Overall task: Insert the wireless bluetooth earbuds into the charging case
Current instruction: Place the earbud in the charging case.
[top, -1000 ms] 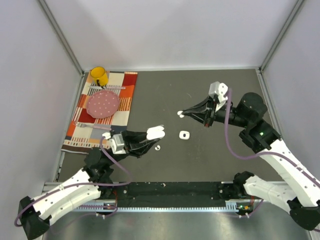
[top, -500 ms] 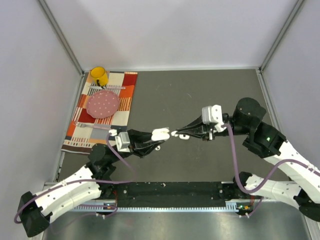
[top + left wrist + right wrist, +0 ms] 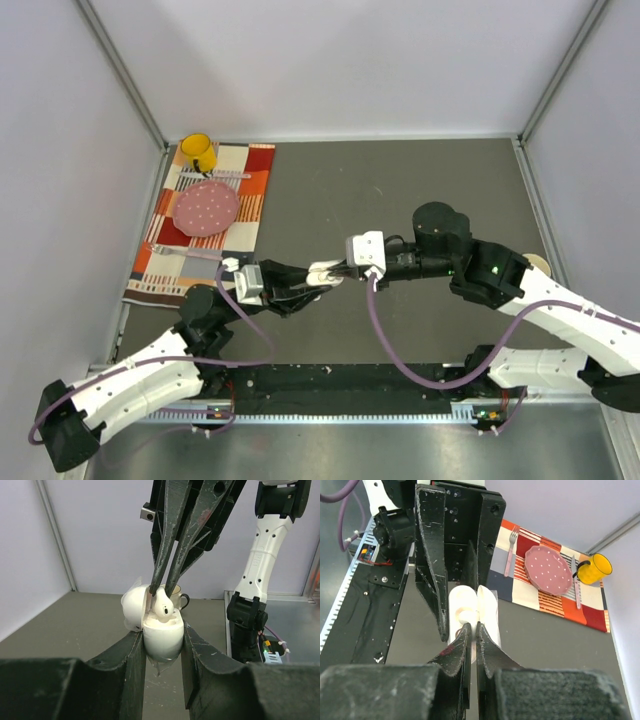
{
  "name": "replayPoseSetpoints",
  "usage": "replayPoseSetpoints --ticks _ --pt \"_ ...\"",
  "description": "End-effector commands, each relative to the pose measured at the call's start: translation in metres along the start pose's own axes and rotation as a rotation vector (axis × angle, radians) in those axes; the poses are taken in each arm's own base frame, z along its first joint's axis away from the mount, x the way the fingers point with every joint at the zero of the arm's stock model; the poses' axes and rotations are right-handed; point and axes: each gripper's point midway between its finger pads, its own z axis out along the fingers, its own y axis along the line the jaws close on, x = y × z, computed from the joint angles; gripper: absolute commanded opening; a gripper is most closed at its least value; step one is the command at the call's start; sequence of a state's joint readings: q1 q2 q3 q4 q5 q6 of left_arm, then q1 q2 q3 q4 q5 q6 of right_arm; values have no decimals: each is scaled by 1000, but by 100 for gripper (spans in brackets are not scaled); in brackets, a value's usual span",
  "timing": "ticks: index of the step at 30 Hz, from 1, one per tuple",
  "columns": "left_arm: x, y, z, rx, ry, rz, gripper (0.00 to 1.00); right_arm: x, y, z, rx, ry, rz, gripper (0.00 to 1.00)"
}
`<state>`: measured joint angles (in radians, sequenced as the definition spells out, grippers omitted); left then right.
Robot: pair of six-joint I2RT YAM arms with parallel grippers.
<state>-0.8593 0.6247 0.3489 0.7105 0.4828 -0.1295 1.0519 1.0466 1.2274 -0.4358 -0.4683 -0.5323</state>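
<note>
left gripper (image 3: 162, 630): clamped on charging case (image 3: 161, 645), lid open
right gripper (image 3: 473, 626): closed, pinching earbud (image 3: 163, 608) from above
earbud: at the case's open top, bulb showing above the rim

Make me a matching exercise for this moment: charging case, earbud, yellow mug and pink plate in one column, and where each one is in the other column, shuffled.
Things
1. charging case
2. earbud
3. yellow mug
4. pink plate

Places
A. middle of the patchwork placemat
B. pinched by the right end effector, at the case's open mouth
C. clamped in the left end effector, lid open
D. far corner of the placemat

Pairs: 1-C, 2-B, 3-D, 4-A
</note>
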Motion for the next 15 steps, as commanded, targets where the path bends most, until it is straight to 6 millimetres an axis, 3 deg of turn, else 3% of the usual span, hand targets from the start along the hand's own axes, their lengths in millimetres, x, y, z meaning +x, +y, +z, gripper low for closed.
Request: replayPoseSetpoints --ticks 1,15 --pt "-31 -8 7 51 -80 37 0 -24 -12 -6 47 -31 -82 0" --pt "-26 -7 11 60 -58 25 0 -33 -4 -4 26 -54 -97 0"
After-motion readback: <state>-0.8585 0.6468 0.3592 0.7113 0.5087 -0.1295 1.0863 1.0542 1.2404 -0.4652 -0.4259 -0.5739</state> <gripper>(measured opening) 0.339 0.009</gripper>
